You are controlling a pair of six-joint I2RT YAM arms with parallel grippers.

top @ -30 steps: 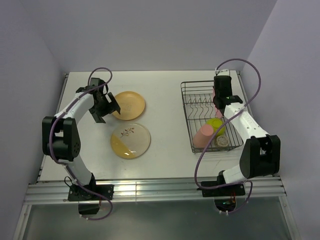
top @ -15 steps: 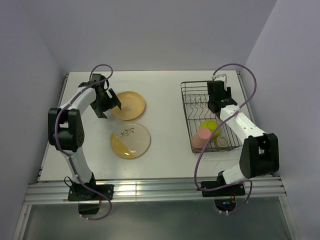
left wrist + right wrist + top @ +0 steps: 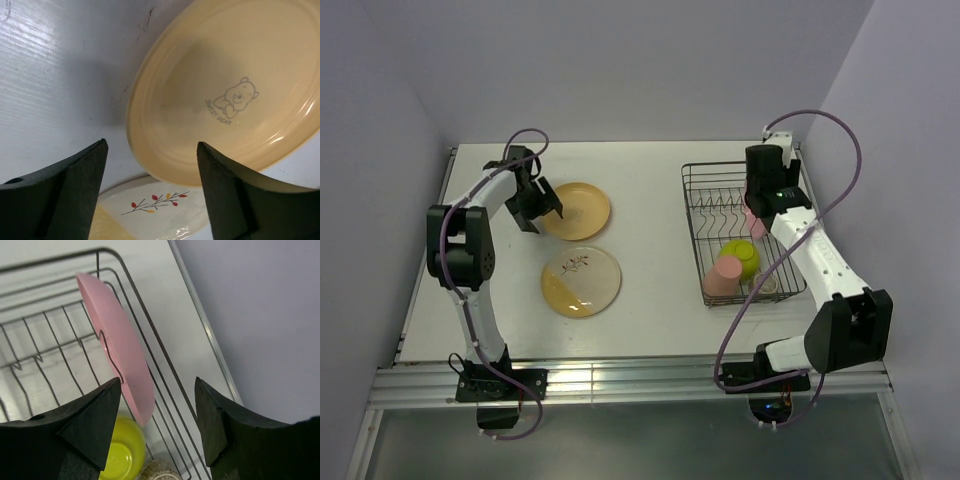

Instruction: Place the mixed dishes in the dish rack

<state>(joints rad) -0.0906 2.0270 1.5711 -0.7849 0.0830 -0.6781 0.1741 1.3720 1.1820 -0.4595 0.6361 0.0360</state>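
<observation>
Since the dish rack [image 3: 715, 205] holds the pink plate [image 3: 117, 347] upright in its dividers, you're on the orange plate [image 3: 235, 75], flat on the table [image 3: 650, 180]. Your right gripper [image 3: 157, 382] is spread, empty, above pink. Your left gripper [image 3: 151, 150] is spread over the orange rim: drop, then pinch.

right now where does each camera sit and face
top external: above, behind the bases, looking down on the table; both arms show
left wrist: on the left arm, past the left claw onto the orange plate
right wrist: on the right arm, past the right claw onto the pink plate in the dish rack
shared, top external and left wrist: orange plate
</observation>
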